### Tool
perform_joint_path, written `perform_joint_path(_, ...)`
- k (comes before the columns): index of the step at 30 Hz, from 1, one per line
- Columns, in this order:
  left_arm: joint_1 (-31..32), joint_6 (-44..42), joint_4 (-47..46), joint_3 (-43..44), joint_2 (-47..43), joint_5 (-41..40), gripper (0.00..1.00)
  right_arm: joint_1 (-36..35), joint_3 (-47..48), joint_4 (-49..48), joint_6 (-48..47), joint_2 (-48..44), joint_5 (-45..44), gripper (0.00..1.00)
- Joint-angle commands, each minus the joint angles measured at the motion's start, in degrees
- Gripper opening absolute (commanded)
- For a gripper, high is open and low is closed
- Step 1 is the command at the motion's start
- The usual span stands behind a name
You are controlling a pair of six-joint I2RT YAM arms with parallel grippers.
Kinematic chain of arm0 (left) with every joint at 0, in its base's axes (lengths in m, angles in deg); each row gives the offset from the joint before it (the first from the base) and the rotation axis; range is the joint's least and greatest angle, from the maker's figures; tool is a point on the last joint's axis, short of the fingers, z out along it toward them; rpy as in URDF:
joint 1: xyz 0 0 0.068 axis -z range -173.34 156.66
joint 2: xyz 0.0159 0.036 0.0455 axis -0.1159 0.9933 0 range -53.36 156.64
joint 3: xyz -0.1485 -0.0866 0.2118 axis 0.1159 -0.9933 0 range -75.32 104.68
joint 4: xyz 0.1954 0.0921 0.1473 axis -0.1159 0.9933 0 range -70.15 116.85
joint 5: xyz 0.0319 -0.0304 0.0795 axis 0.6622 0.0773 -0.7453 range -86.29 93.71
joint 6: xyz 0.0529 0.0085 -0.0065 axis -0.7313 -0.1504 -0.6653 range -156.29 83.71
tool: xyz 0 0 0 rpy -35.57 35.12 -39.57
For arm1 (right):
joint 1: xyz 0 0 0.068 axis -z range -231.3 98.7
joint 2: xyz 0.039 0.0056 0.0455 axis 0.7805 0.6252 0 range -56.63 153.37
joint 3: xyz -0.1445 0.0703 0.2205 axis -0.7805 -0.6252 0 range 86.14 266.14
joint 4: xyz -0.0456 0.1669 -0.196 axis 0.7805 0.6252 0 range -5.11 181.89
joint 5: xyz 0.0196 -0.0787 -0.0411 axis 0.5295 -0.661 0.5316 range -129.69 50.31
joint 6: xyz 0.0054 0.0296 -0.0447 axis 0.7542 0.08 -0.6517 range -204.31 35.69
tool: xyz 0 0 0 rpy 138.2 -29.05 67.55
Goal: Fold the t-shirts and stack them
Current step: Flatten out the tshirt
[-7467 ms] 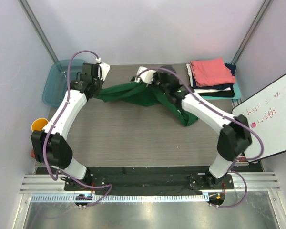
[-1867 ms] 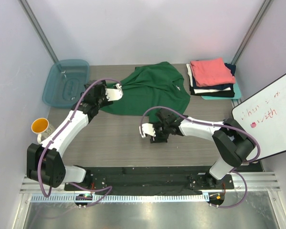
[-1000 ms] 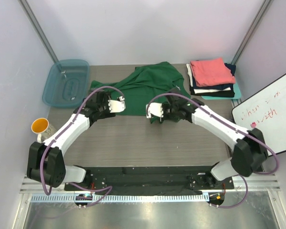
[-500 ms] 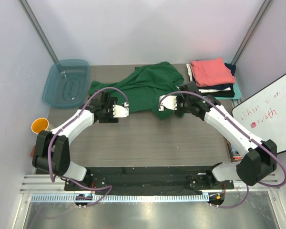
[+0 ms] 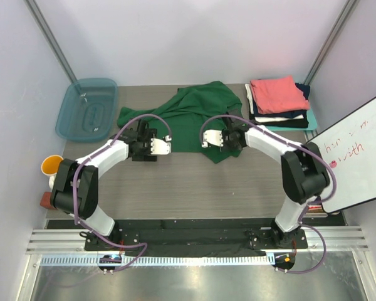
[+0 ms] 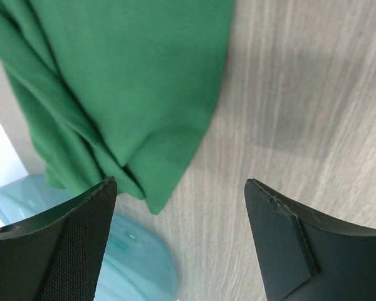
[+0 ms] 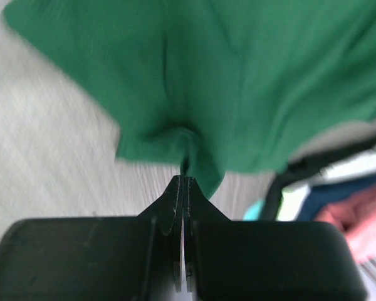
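Observation:
The dark green t-shirt (image 5: 194, 113) lies rumpled at the back middle of the table. My right gripper (image 5: 208, 138) sits at its near edge, shut on a pinched fold of the green t-shirt (image 7: 238, 81) that bunches at the right gripper (image 7: 185, 180) tips. My left gripper (image 5: 158, 147) hovers open over the left part of that edge. In the left wrist view the left gripper (image 6: 180, 188) holds nothing, and the green t-shirt (image 6: 125, 81) lies ahead of it. A stack of folded t-shirts (image 5: 277, 95), coral on top, sits at the back right.
A translucent teal tub (image 5: 88, 110) stands at the back left, also in the left wrist view as the tub (image 6: 135, 263). An orange mug (image 5: 51, 165) sits at the left edge. A whiteboard (image 5: 357, 157) leans along the right side.
The right arm folded inward, its gripper still pinching the green shirt's near edge, which bunched up a little. The left gripper slid a little right and nearer, and opened.

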Motion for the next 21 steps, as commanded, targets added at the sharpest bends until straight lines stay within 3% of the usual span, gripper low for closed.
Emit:
perform_joint_path(1,-0.18,0.50,-0.72,2.52,-0.78,0.79,0.82,-0.04,6.14,-4.76,0.33,4.41,0.35,0.01)
perform_joint_path(3,-0.27,0.59,-0.63,2.44,-0.87,0.79,0.82,-0.12,7.29,-5.54,0.77,6.18,-0.18,0.06)
perform_joint_path(7,-0.53,0.85,-0.54,2.61,-1.22,0.97,0.82,0.23,8.62,-6.16,1.30,5.74,-1.15,0.28)
perform_joint_path(21,-0.97,0.85,0.16,5.25,-0.16,1.32,0.82,0.93,-1.23,-4.42,-0.02,-4.62,-0.89,0.43)
